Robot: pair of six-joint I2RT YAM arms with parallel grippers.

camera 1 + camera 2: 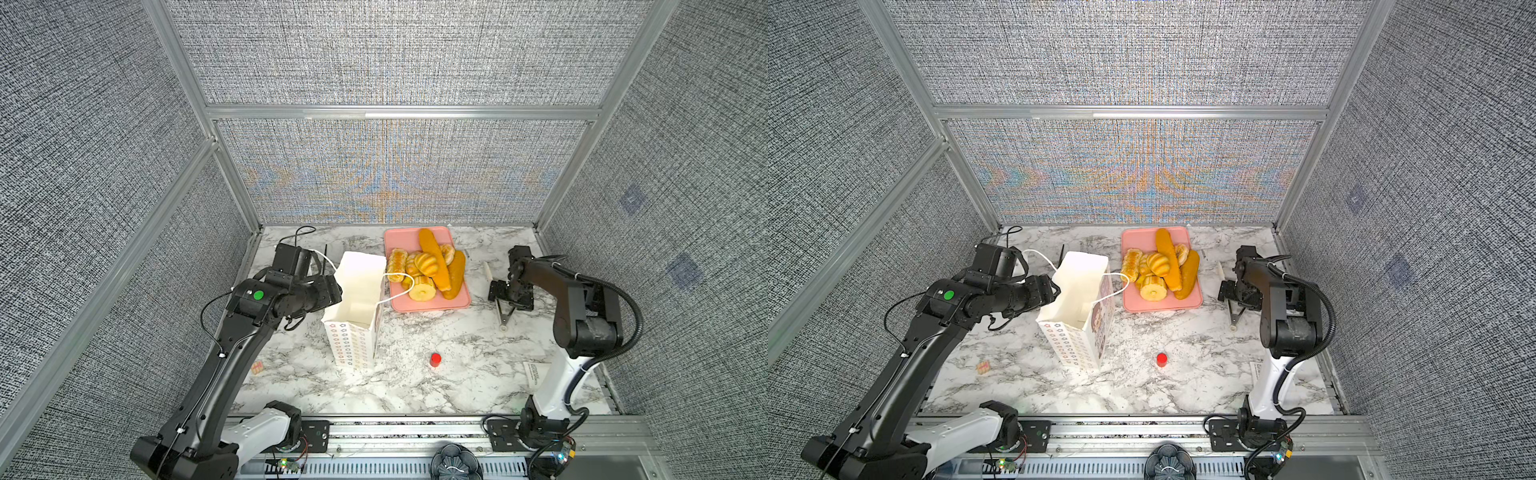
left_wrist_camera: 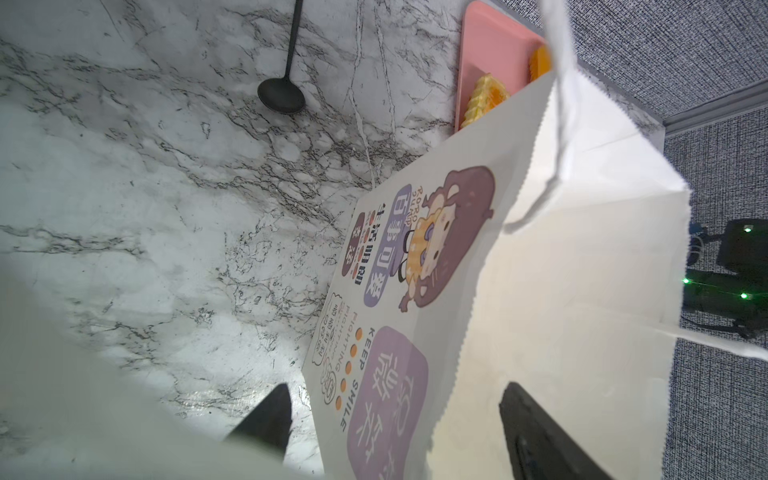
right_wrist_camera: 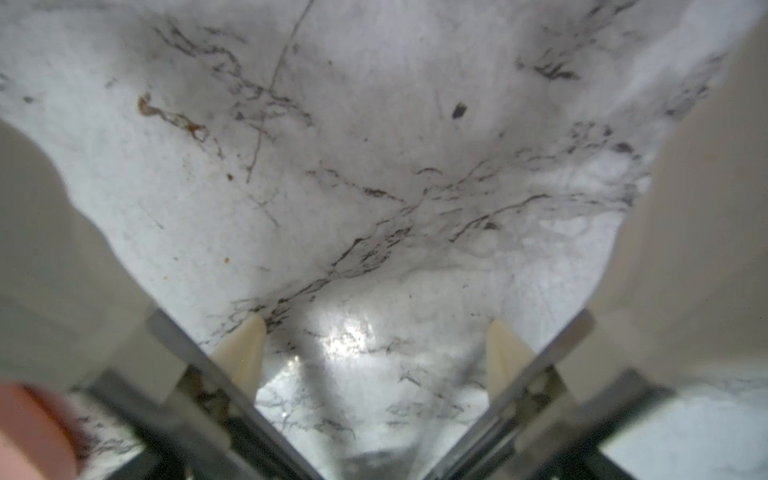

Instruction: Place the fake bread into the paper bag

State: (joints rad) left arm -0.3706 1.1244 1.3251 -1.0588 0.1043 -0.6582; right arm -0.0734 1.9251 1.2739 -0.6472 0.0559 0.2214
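- White-veined marble table [image 1: 457,374]: we'd say nothing's packed yet.
- Tall white star-printed paper bag [image 1: 353,349] stands open and looks empty.
- Flat pink tray [image 1: 415,308] beside it holds all the glossy golden fake bread [image 1: 432,266].
- Left pincer [image 2: 397,384] is apart, straddling the bag wall. Right pincer [image 3: 376,322] is apart, low over bare table.

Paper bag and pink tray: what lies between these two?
In both top views, a white cord handle of the paper bag hangs across the gap, over the edge of the pink tray; the marble table beneath is bare.
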